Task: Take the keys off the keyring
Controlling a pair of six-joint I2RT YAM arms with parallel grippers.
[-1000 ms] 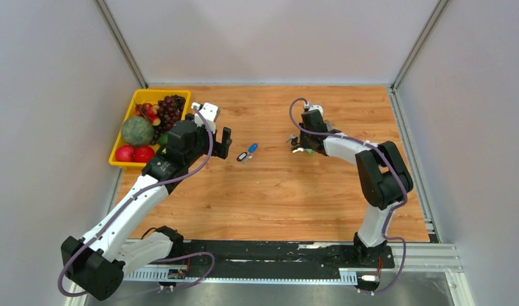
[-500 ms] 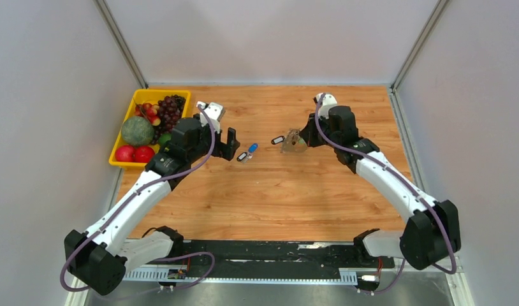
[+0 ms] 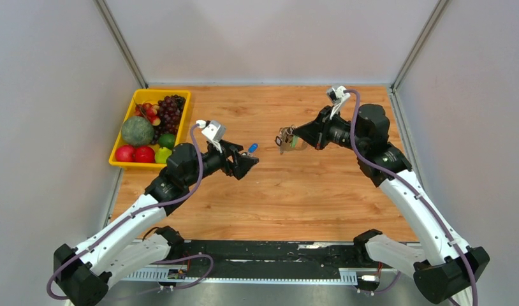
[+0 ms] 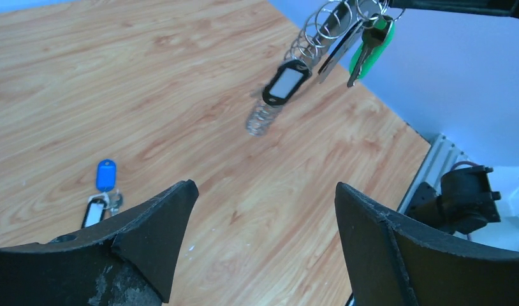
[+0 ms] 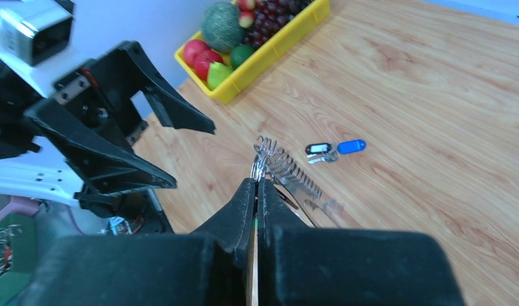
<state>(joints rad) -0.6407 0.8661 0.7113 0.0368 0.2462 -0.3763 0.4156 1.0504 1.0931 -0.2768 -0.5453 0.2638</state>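
The right fingers (image 5: 242,205) are clenched on the keyring (image 5: 277,164), holding it above the wooden surface (image 3: 295,191) with a black-and-white key (image 4: 284,83) and green tag (image 4: 373,46) dangling. The left fingers (image 4: 158,223) are released, spread wide and facing it. The task looks midway: a blue key (image 4: 105,173) and a second one lie freed below. Next, the left must pinch the dangling key precisely. Grey walls (image 3: 276,38) enclose the surface, and a fruit tray (image 5: 276,56) sits at its far-left corner.

No readable text, labels or numbers anywhere.
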